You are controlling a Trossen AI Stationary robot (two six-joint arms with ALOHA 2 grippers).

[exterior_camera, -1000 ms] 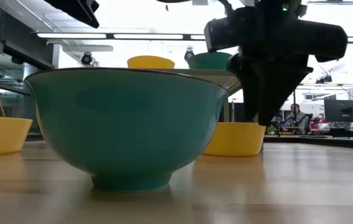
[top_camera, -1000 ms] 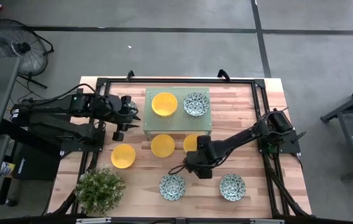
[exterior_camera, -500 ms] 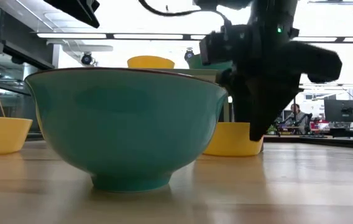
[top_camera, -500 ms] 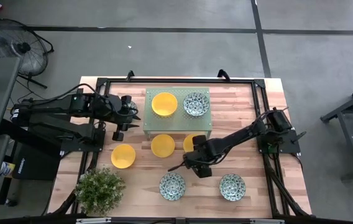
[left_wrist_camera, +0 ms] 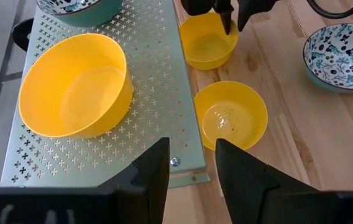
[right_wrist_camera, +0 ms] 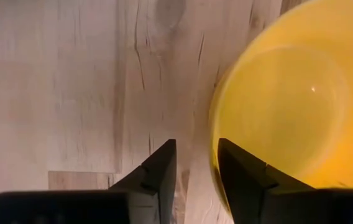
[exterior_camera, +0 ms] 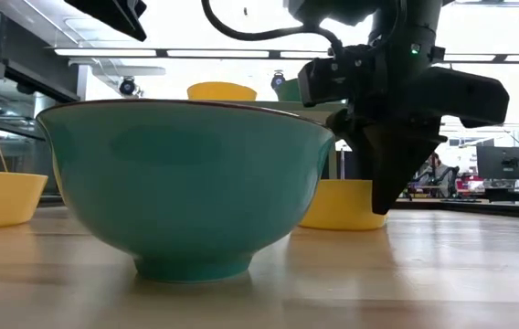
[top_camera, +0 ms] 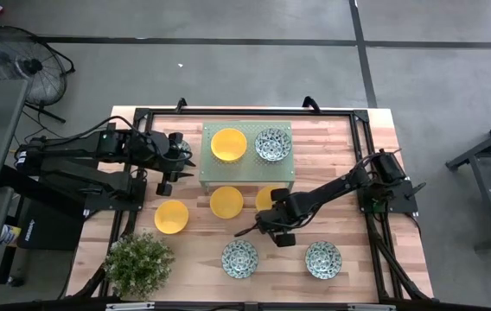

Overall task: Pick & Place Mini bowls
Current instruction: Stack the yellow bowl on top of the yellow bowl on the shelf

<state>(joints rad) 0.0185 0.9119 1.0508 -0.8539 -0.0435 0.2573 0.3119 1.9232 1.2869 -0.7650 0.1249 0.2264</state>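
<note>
Right gripper (right_wrist_camera: 194, 163), fingers narrowly parted astride the rim of a yellow mini bowl (right_wrist_camera: 288, 106) beside the perforated stand (top_camera: 284, 177) mid-table; rigid, probably light and slippery, best pinched at the rim.

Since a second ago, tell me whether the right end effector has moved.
Yes. The right end effector has lowered, closing on the yellow bowl beside the green stand.

No readable text, label, brand, number or sign anywhere in view.
</note>
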